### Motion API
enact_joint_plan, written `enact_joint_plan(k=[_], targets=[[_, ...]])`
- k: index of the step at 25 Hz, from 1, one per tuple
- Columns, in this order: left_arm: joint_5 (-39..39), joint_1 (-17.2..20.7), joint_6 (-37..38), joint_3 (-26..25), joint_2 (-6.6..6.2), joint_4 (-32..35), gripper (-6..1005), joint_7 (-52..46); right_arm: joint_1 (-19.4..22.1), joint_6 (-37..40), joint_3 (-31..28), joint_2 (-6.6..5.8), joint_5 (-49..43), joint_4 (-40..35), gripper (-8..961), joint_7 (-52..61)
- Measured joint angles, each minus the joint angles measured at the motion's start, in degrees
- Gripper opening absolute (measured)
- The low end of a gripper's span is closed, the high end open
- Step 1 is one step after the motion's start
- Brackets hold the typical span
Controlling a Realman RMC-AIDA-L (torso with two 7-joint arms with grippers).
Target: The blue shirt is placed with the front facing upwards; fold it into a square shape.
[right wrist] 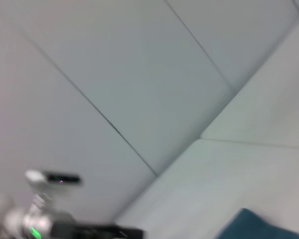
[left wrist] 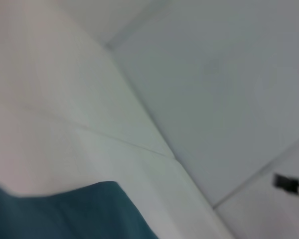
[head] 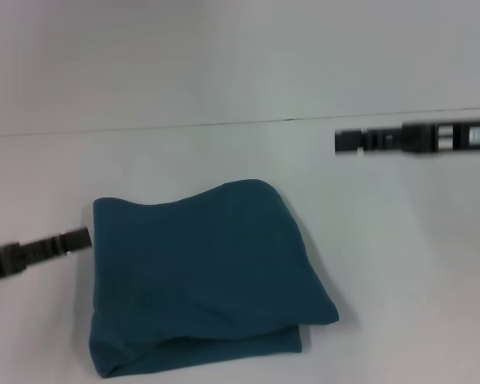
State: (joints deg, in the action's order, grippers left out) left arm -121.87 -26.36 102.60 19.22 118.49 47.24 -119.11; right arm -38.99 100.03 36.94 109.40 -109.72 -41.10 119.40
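The blue shirt [head: 204, 272] lies folded into a rough rectangle on the white table [head: 384, 264], plain teal side up, with layered edges showing along its near side. My left gripper [head: 82, 238] reaches in from the left, its tip just beside the shirt's left edge. Over bare table, my right gripper [head: 342, 142] hovers off to the far right of the shirt, well apart from it. A corner of the shirt [left wrist: 70, 214] shows in the left wrist view, and another corner of the shirt [right wrist: 261, 226] in the right wrist view.
A seam in the table top runs across the head view, with more table behind it. In the left wrist view, a dark bar [left wrist: 291, 184] farther off is likely the other arm. A grey device with a green light [right wrist: 40, 224] shows in the right wrist view.
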Motion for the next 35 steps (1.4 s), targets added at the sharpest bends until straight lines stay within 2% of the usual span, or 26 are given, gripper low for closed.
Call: enact_joint_plan(k=[2, 6, 10, 14, 15, 20, 23, 28, 35], targets=[[0.00, 1.13, 1.82, 0.49, 0.66, 0.47, 821, 9.41, 2.13, -2.08, 0.01, 1.56, -0.37, -1.21, 654, -7.56], [0.18, 3.61, 5.31, 0.27, 1.39, 0.83, 821, 17.51, 7.29, -7.06, 0.54, 5.85, -1.36, -5.64, 675, -16.62], [-0.46, 6.17, 8.06, 0.42, 2.36, 0.90, 821, 23.92, 10.45, -6.87, 2.03, 8.09, -5.80, -6.05, 757, -25.06], [-1.25, 9.25, 8.41, 0.54, 4.03, 0.46, 818, 33.74, 12.73, -6.63, 3.23, 10.20, -7.94, -4.37, 903, -31.25], [-1.28, 9.79, 8.44, 0.57, 4.34, 0.37, 818, 35.62, 13.06, -6.49, 3.66, 10.33, -7.94, -3.11, 940, -32.36], [-3.08, 11.02, 8.92, 3.72, 5.09, 0.19, 815, 38.65, 13.06, -4.64, 5.72, 10.13, -8.35, 0.59, 944, -33.76], [-6.08, 10.29, 8.44, 6.78, 5.22, -0.07, 814, 38.82, 12.95, -4.44, 8.81, 10.12, -8.51, 0.93, 944, -33.94], [-6.76, 9.03, 7.19, 9.16, 5.23, -1.61, 814, 40.11, 12.09, -4.58, 12.77, 10.25, -8.55, 2.44, 943, -34.72], [-6.78, 7.00, 5.66, 10.85, 5.25, -3.89, 813, 40.85, 10.34, -4.82, 13.50, 10.32, -8.54, 6.20, 943, -36.02]])
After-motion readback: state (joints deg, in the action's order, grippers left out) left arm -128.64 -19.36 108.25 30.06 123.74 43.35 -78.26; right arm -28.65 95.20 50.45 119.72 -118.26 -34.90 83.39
